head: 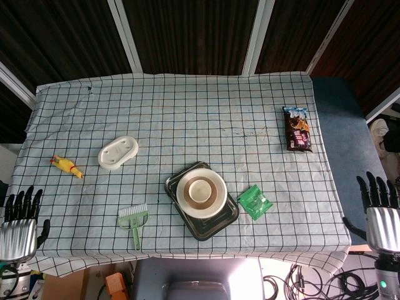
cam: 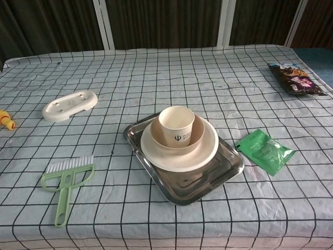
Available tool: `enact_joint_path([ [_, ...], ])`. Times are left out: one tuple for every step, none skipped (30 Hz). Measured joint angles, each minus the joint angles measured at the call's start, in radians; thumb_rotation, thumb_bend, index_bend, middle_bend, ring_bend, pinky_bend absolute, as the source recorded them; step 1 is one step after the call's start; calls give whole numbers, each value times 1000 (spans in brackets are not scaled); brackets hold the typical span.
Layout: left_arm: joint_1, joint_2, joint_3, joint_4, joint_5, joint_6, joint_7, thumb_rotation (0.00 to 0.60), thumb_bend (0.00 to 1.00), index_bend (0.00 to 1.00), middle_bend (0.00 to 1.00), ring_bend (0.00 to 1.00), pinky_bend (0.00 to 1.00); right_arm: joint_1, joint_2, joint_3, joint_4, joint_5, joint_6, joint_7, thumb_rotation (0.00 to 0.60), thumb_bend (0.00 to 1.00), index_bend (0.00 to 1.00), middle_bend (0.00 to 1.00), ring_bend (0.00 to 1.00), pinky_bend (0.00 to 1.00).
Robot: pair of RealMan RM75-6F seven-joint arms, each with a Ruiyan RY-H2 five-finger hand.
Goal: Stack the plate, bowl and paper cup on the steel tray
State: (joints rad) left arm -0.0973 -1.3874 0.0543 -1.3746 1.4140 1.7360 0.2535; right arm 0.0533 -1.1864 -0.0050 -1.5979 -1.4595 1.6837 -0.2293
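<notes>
Checked cloth (head: 187, 106) | L hand (head: 19, 231) & R hand (head: 382, 220) open (off table), holding nothing

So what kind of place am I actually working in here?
Probably an indoor test or lab table, not a real kitchen. A checked cloth covers it, and unrelated odds lie scattered: a rubber chicken, a snack bag and a green brush. Dark glass panels stand behind.

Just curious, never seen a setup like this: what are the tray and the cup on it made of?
The tray looks like polished steel: mirror-bright with reflections. The cup seems to be matte paper, cream with a small printed logo, though thin plastic can't be ruled out.
</notes>
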Motion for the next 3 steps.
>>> enact_joint_path([
  [8,10,5,-2,15,4,-12,600,402,0,0,0,0,-14,-14,-6,23,-8,10,16,600,64,4,0,0,0],
  [13,17,9,-3,23,6,-20,600,402,0,0,0,0,-23,-23,-10,35,-13,17,27,600,64,5,0,0,0],
  [17,21,12,-5,28,8,-25,600,402,0,0,0,0,-30,-29,-13,43,-18,21,35,600,64,6,0,0,0],
])
